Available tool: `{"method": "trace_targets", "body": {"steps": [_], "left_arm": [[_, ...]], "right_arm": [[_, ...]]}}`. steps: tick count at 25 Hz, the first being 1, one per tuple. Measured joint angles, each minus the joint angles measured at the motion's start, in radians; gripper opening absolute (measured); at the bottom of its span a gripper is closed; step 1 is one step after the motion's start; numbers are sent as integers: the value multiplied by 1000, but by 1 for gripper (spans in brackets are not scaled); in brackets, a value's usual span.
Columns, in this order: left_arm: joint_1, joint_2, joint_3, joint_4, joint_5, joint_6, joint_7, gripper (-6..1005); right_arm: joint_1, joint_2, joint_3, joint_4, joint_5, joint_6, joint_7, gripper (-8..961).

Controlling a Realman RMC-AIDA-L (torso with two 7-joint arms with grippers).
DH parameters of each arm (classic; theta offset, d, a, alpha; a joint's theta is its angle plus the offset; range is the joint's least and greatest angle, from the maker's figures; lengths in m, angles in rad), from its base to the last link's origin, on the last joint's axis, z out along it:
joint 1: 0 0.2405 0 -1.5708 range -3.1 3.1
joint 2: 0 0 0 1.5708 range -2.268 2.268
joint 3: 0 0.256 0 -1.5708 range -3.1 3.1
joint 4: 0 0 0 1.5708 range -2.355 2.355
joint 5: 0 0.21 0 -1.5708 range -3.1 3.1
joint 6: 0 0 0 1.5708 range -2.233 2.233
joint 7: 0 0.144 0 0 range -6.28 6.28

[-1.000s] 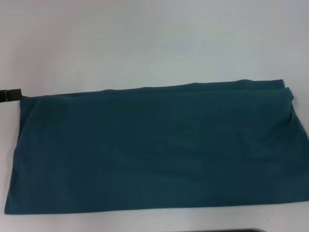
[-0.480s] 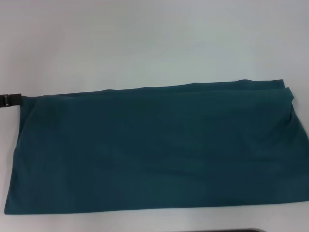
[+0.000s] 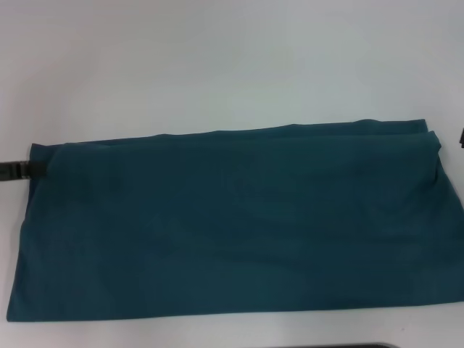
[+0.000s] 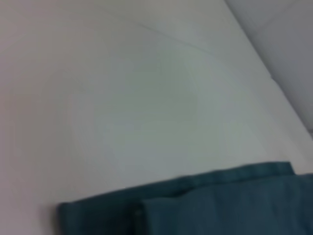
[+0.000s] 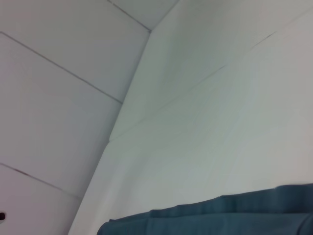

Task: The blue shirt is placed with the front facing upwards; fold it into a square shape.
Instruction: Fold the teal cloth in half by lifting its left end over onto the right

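The blue shirt [image 3: 232,225] lies folded into a long teal rectangle across the near half of the white table, plain side up with no lettering showing. My left gripper [image 3: 16,170] reaches in low from the left edge of the head view and hovers above the shirt's far left corner. A dark sliver of my right gripper [image 3: 462,138] shows at the right edge, level with the shirt's far right corner. In the left wrist view, the blue shirt [image 4: 195,208] shows a layered folded edge. The right wrist view catches another edge of the blue shirt [image 5: 220,218].
White table [image 3: 232,65] stretches bare beyond the shirt. A dark strip [image 3: 362,346] lies at the near edge of the head view. The right wrist view shows the table's edge [image 5: 122,117] and tiled floor [image 5: 49,98] beyond it.
My left gripper has dropped lower and moved right, from beside the shirt's far left corner to above it. A sliver of the right gripper has come in at the right edge. The shirt lies unchanged.
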Motion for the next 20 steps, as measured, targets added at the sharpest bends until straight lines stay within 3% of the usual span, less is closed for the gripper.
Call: {"method": "trace_targets", "body": {"steps": [8, 9, 12, 20], "left_arm": [[-16, -31, 29, 11, -5, 7, 49, 943], [-28, -47, 42, 15, -5, -27, 64, 943], [-42, -59, 55, 27, -4, -70, 71, 940], [-63, -63, 116, 87, 3, -222, 64, 935]], "right_arm": [[29, 2, -22, 12, -1, 36, -7, 424], [31, 2, -24, 12, -1, 39, -8, 424], [39, 5, -30, 19, -1, 51, -8, 424], [52, 22, -26, 26, 4, 62, -5, 424]]}}
